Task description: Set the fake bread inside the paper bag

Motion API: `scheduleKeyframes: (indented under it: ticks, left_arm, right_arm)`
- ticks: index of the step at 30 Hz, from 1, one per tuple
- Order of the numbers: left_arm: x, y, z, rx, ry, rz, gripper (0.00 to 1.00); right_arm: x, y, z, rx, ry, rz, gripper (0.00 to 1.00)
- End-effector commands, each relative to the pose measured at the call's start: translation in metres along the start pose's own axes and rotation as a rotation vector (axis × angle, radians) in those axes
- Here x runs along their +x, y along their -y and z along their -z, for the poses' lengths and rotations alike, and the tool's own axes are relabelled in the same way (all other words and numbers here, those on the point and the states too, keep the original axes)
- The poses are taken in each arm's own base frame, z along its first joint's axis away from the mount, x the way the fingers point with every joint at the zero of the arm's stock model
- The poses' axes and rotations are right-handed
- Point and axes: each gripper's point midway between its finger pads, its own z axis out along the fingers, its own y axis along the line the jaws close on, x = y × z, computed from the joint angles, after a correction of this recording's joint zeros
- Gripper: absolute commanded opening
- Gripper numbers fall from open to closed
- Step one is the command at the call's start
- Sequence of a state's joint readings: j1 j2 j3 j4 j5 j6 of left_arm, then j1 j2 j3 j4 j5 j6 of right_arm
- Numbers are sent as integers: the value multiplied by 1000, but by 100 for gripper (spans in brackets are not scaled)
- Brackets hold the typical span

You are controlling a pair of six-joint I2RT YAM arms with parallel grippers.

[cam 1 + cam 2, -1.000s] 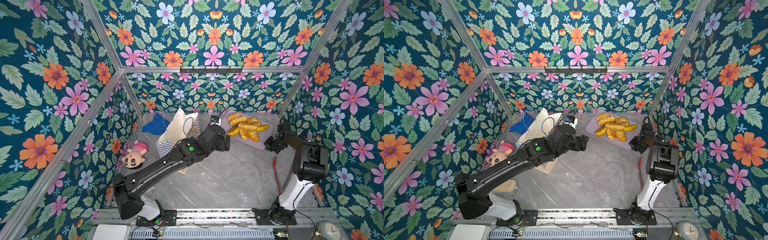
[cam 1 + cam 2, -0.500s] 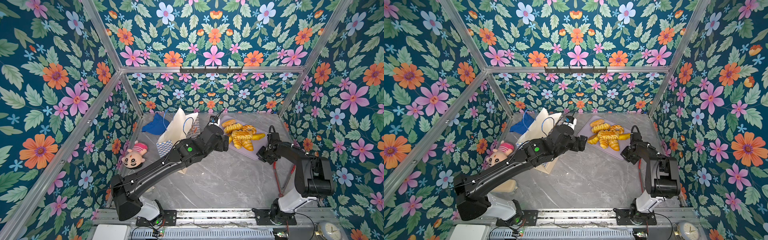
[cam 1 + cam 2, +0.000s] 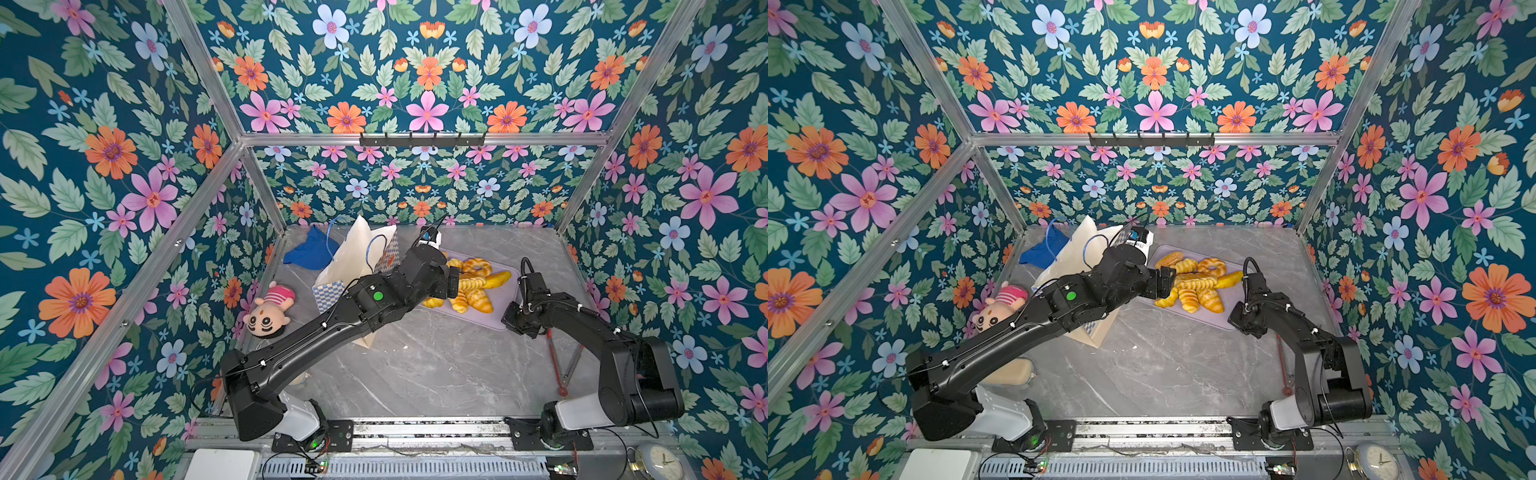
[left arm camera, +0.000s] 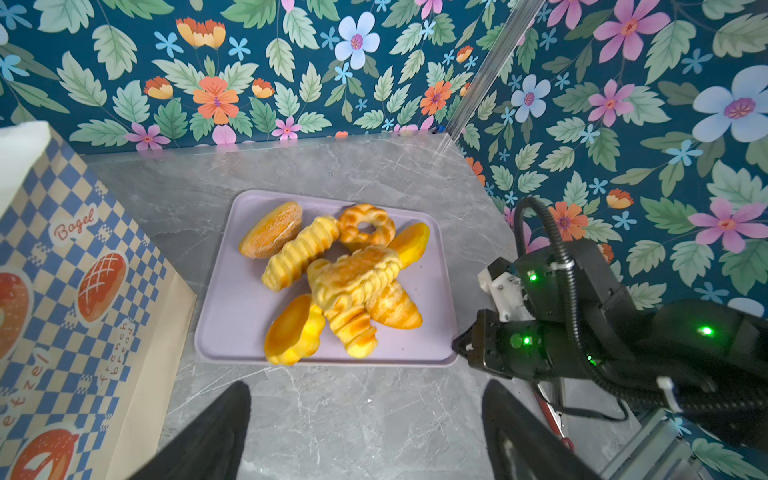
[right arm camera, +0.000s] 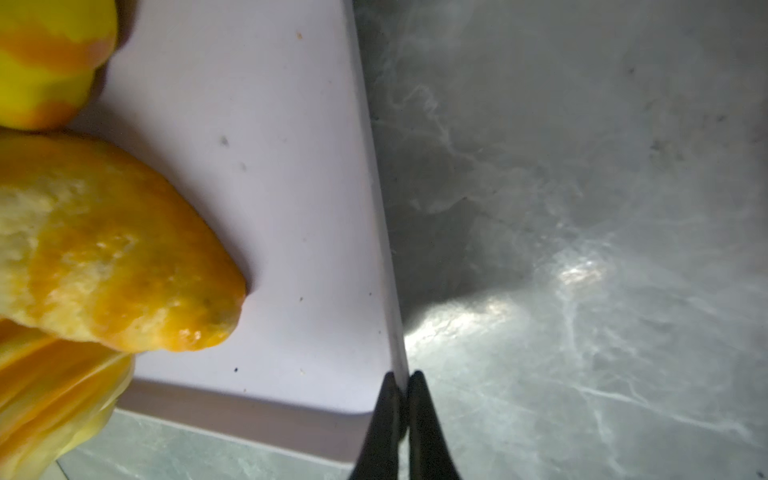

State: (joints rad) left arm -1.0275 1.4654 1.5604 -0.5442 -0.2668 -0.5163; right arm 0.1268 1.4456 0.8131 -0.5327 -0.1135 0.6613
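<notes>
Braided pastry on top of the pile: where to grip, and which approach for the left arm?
Pinch the braided pastry across its narrow middle, coming straight down with the open left end effector. It is long and lies highest in the pile on the tray, so its long sides should be clear, while neighbours crowd its ends.

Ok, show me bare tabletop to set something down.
Widest: the table in front of the tray, down to the near edge. Also the strip behind the tray. Crowded: the left, with paper bag, doll, blue cloth.

Robot lab booth: aluminium frame, floral-papered walls, marble-look tabletop.
</notes>
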Motion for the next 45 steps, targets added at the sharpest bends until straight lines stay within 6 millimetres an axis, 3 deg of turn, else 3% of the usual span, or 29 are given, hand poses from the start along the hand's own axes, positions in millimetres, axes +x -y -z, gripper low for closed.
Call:
scheduleKeyframes:
  ticks: [1, 11, 19, 22, 28, 32, 39, 45]
  left_arm:
    - [-9, -1, 2, -14, 25, -22, 89]
    - [-28, -2, 9, -48, 46, -54, 90]
    - [-74, -13, 38, -133, 103, -120, 95]
    - [-96, -33, 57, -186, 136, -114, 97]
    - [-117, -115, 95, -339, 146, -36, 99]
    - [-122, -160, 125, -455, 169, 2, 100]
    - [-106, -219, 150, -610, 148, 52, 100]
    - [-74, -261, 130, -603, 32, 121, 99]
  right_arm:
    - [13, -2, -1, 3, -35, 45, 0]
    - [30, 19, -2, 78, -83, 62, 0]
    - [21, 20, 4, 108, -64, 78, 1]
    - [20, 16, 2, 93, -67, 78, 16]
    - [23, 15, 4, 76, -72, 67, 40]
    - [24, 13, 18, 50, -40, 63, 52]
    - [19, 0, 73, -39, 60, 79, 59]
    - [20, -18, 124, -171, 141, 104, 60]
